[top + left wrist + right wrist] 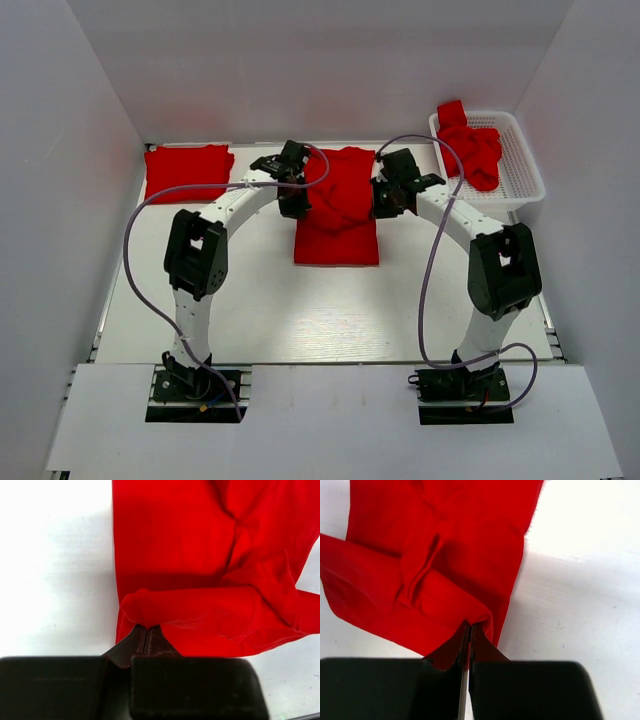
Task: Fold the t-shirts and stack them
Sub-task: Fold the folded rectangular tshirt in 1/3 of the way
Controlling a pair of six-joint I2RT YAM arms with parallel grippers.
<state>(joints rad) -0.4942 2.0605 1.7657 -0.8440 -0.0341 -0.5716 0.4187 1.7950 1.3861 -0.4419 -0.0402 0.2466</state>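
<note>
A red t-shirt (338,210) lies in the middle of the table, folded to a narrow strip. My left gripper (296,203) is shut on its left edge, and the cloth (200,580) bunches at the fingertips in the left wrist view. My right gripper (382,203) is shut on its right edge, the pinched fold (440,580) showing in the right wrist view. Between them the far part of the shirt is lifted and sags. A folded red t-shirt (187,170) lies at the far left. More crumpled red t-shirts (475,150) sit in the basket.
A white lattice basket (522,170) stands at the far right by the wall. White walls close in the table on the left, back and right. Purple cables (430,260) loop from both arms over the table.
</note>
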